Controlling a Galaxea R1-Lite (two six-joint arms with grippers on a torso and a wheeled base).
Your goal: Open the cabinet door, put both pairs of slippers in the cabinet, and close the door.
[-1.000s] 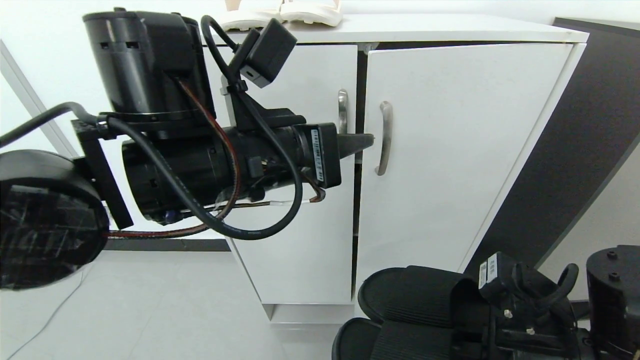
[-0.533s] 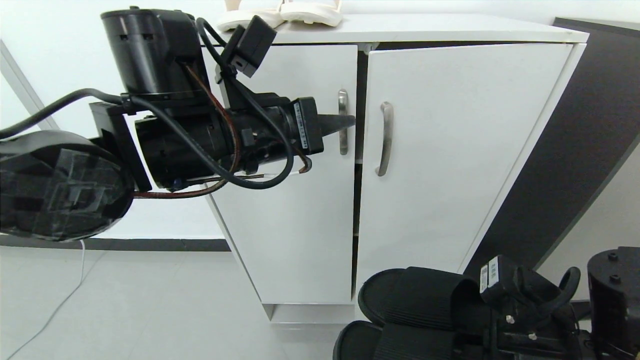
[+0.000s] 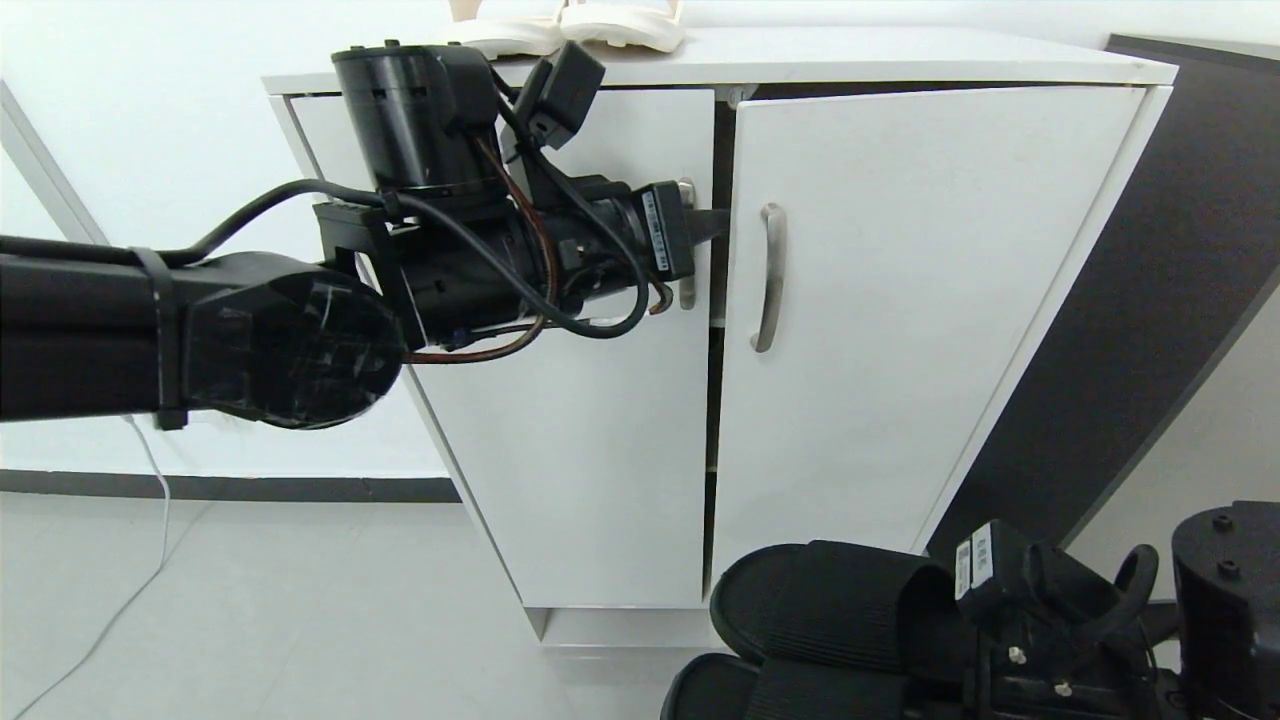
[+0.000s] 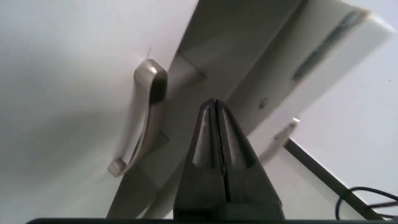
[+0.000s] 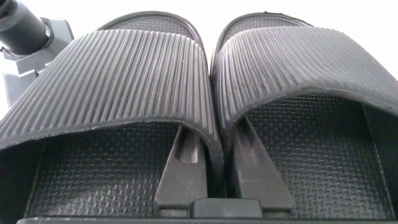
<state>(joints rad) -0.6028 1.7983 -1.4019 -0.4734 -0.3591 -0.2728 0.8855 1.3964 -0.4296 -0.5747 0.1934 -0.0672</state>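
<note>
white cabinet (image 3: 900, 70) against a pale wall, on a grey floor (image 3: 250, 600). left door (image 3: 590, 450) and right door (image 3: 900, 300) side by side, a narrow dark gap between them, right door slightly ajar.

black slippers (image 3: 830, 610) low in the head view, in front of the right door's bottom corner, off the floor. paired side by side with ribbed straps up (image 5: 137, 74), soles dotted. cream slippers (image 3: 570, 30) on the cabinet top near its back edge, above the left door, well apart from the black pair.

upright metal handles either side of the gap: left handle (image 3: 686, 295) partly behind the left arm, right handle (image 3: 768, 275) in plain sight.

left tool (image 3: 718, 224) raised to handle height, pointing across the left door, tip at the gap just beside the left handle – fingers pressed together, nothing between them (image 4: 215, 109). contact with the handle impossible to tell.

right tool (image 5: 214, 134) reaching in under the straps, clamped on the two touching inner edges of the black slippers – one finger (image 5: 183, 165) inside each shoe.
</note>
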